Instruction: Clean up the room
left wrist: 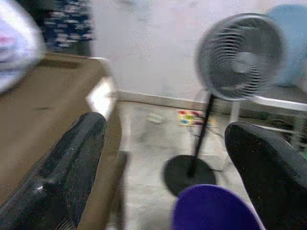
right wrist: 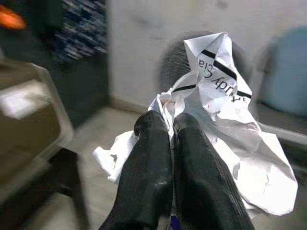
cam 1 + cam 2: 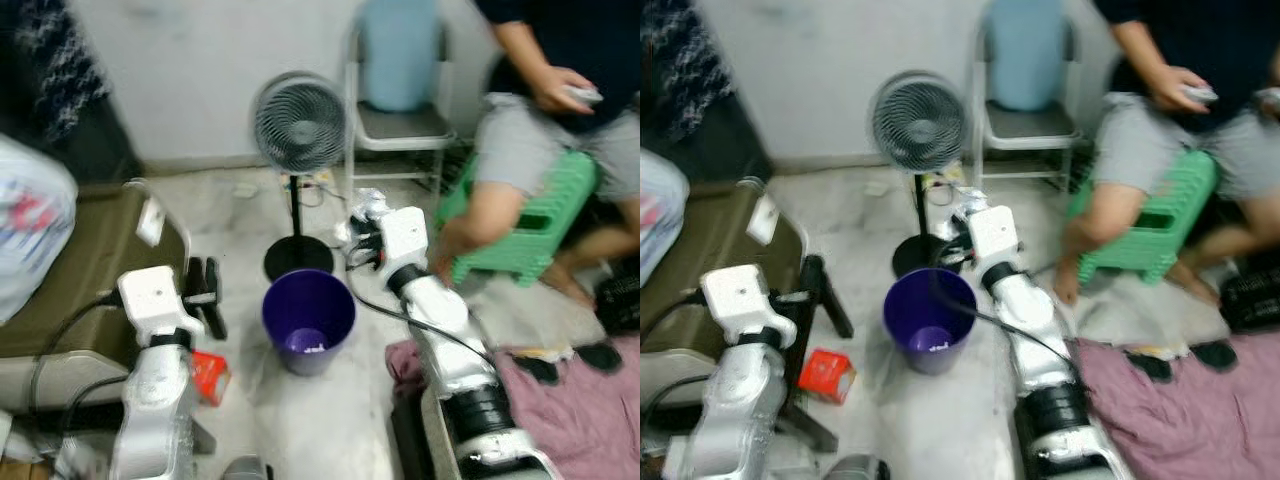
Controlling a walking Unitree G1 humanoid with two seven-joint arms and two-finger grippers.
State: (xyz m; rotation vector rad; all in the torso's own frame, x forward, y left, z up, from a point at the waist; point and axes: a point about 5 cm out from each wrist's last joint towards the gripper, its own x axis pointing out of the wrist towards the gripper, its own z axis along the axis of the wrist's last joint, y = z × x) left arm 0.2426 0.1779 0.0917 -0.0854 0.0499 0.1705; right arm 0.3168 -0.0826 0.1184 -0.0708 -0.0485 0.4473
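R gripper (image 2: 171, 125) has its fingers pressed together on the crumpled paper (image 2: 225, 120), held just past the far rim of the purple bin (image 3: 308, 318), I think; view's blurry. L gripper (image 1: 165, 158) is spread wide, empty, beside the bin. Risk: if I let go here, paper lands by the fan base (image 3: 298, 257), not inside.

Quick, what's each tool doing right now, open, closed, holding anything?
Left tool: open, holding nothing, near the purple bin.
Right tool: closed on crumpled white paper, beyond the bin.
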